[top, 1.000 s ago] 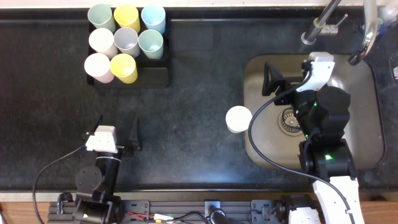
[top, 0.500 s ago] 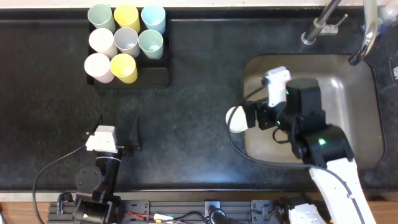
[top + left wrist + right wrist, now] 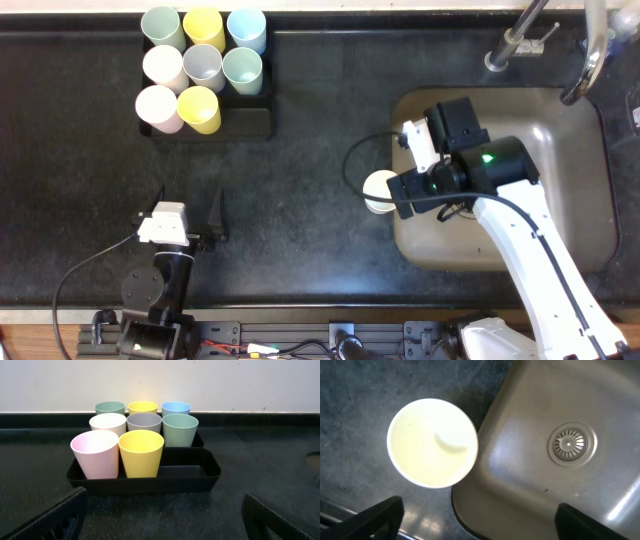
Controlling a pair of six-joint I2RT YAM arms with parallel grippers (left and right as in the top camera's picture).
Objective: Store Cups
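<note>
At the left rim of the sink (image 3: 575,150), shows right gripper (image 3: 480,517) swung out from it to above white cup (image 3: 432,442), spread wide; readies pickup.

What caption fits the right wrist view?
Open right gripper above an upright white cup on the counter beside the sink.

My cream-white cup (image 3: 432,442) stands upright and empty on the dark counter (image 3: 300,200), just beside the rim of the sink (image 3: 560,120). My eight pastel cups (image 3: 203,67) stand upright in the black tray (image 3: 190,467), well apart from it.
</note>
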